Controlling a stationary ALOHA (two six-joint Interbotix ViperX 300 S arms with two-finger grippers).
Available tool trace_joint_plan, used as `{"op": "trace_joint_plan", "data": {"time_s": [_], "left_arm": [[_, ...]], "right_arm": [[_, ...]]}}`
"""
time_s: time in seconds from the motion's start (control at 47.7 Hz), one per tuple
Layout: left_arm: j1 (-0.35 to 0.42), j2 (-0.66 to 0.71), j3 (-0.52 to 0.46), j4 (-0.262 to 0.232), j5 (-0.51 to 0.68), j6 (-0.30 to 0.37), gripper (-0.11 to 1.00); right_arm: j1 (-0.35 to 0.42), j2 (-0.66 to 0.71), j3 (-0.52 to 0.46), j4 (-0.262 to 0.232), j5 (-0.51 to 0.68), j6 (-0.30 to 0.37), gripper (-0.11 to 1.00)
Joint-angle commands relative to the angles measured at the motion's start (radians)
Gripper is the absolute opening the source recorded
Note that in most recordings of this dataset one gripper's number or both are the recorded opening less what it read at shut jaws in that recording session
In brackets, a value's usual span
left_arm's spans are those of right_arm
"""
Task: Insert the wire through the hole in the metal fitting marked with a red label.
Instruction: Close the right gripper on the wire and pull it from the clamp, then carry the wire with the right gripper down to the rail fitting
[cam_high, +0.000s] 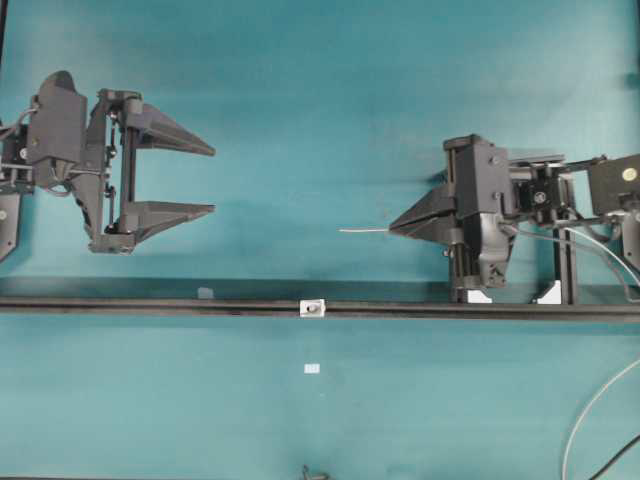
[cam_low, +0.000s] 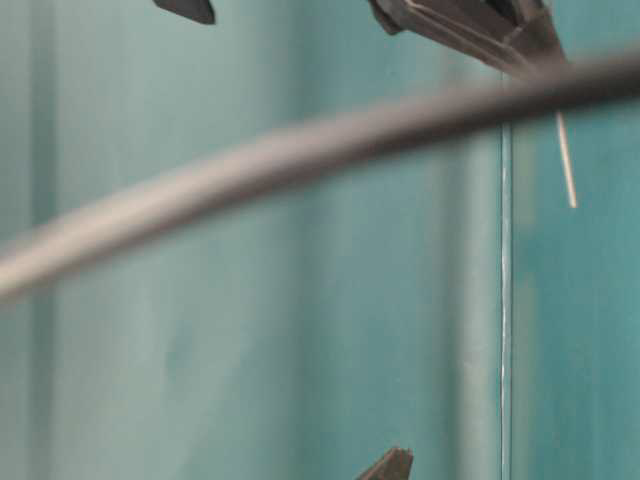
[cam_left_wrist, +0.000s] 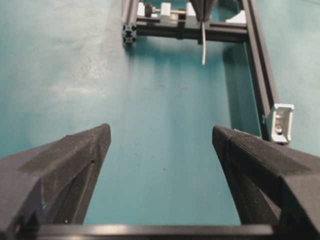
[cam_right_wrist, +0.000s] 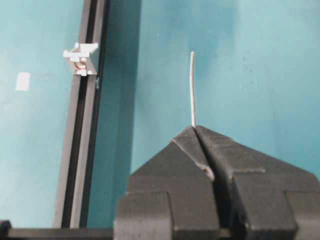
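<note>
1. The right gripper (cam_right_wrist: 194, 131) has its fingers pressed together on the wire (cam_right_wrist: 192, 90); in the right wrist view the thin silvery strand sticks straight out of the fingertips toward 12 o'clock with a faint bend.
2. Overhead, the right gripper (cam_high: 393, 230) lies level, tips pointing to 9 o'clock, and the wire (cam_high: 362, 230) runs on from them the same way, above the teal table (cam_high: 300, 120) and touching nothing else.
3. The left gripper (cam_high: 212, 180) is spread wide with nothing between its fingers; its tips point to 3 o'clock, facing the right one, and the two are well apart.
4. The metal fitting (cam_high: 313, 308), small, pale and square, sits on the long black rail (cam_high: 150, 306), at about 7 o'clock from the wire's free end and clear of it.
5. In the right wrist view the metal fitting (cam_right_wrist: 80, 59) lies at 9 o'clock from the wire tip; its hole is too small to make out.
6. A small white tag (cam_high: 312, 368) lies on the table at 6 o'clock from the fitting.
</note>
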Motion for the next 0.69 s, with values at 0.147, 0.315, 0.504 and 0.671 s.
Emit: {"op": "trace_joint_plan", "data": {"time_s": [0.147, 0.315, 0.504, 0.671], "left_arm": [[-0.011, -0.035, -0.048, -0.002, 0.026, 0.002, 0.54], [-0.040, -0.077, -0.025, -0.002, 0.026, 0.000, 0.54], [-0.121, -0.067, -0.023, -0.014, 0.026, -0.008, 0.54], [-0.176, -0.020, -0.023, -0.015, 0.015, -0.017, 0.54]], "right_arm": [[0.000, -0.075, -0.011, 0.015, 0.038, 0.041, -0.01], [0.014, -0.080, 0.014, 0.015, 0.032, 0.095, -0.01], [0.063, -0.078, 0.028, 0.015, -0.009, 0.121, -0.01], [0.086, -0.075, 0.037, 0.015, -0.075, 0.121, -0.01]]}}
